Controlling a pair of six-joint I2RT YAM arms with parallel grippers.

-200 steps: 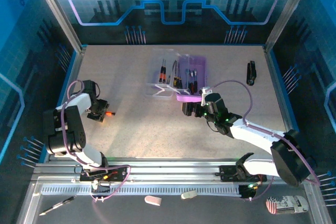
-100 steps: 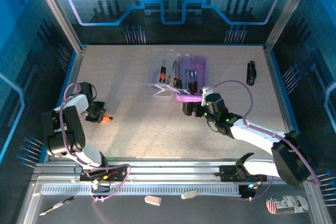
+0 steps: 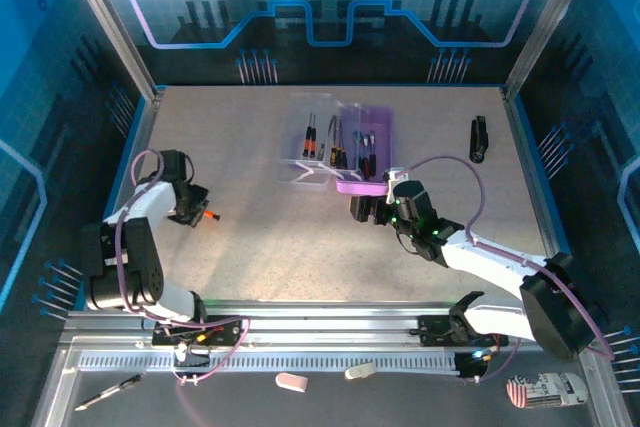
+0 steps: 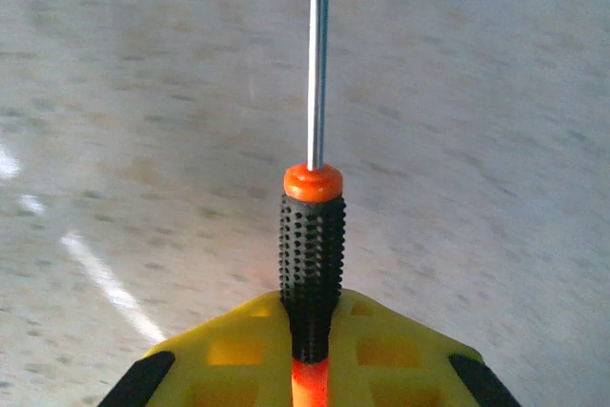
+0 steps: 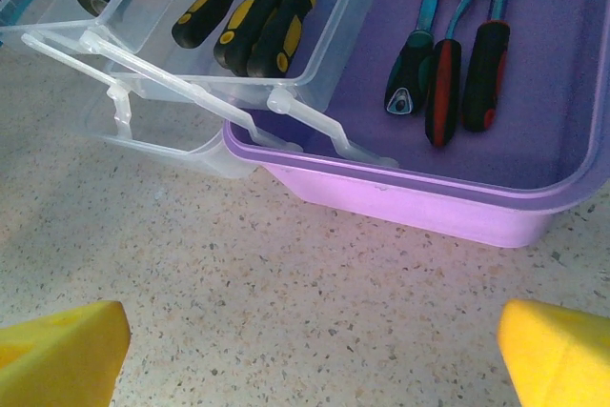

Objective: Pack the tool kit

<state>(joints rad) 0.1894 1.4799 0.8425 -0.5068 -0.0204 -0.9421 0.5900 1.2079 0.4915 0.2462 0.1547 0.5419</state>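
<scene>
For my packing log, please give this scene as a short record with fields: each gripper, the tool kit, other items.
left gripper: shut on a black-and-orange screwdriver, at the table's left side
right gripper: open, empty, near the purple base's front wall
tool kit: open; other screwdrivers in clear tray, other tools in purple base
other: black oblong object, far right

The left arm (image 3: 140,202) and right arm (image 3: 490,259) wear white shells, black joints, looping purple cables (image 3: 445,158) and yellow fingers (image 5: 67,345).
</scene>
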